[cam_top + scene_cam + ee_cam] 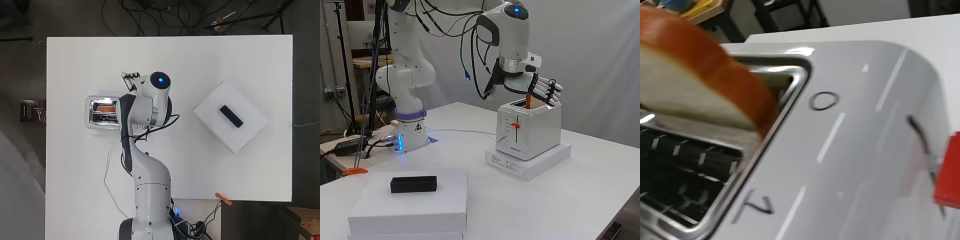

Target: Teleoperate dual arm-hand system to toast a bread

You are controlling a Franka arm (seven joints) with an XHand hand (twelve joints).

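My arm rises from its base at the table (600,165) edge, folds over at the elbow and comes down with the wrist directly above the toaster (529,131). The hand (543,89) hangs just over the toaster's top; from the side its fingers (551,86) look stretched out, and the slice of bread (528,100) stands upright right beside them, its lower end down in a slot. I cannot tell from any view whether the fingers actually grip the slice or merely rest near it. From overhead the forearm covers part of the toaster (102,112), leaving the open top visible with the bread (106,108) as an orange strip inside. The wrist camera shows the bread (700,85), brown crust over a white face, tilted and entering one slot (765,100) of the toaster (850,125); a second slot (685,175) lies beside it, dark and wired. The red lever (516,125) sits on the toaster's front face. Count: one toaster, on one flat white base plate (532,162); one slice of bread; two slots; one white box (230,115), well apart from the toaster, with one small black block (231,115) lying on its lid.
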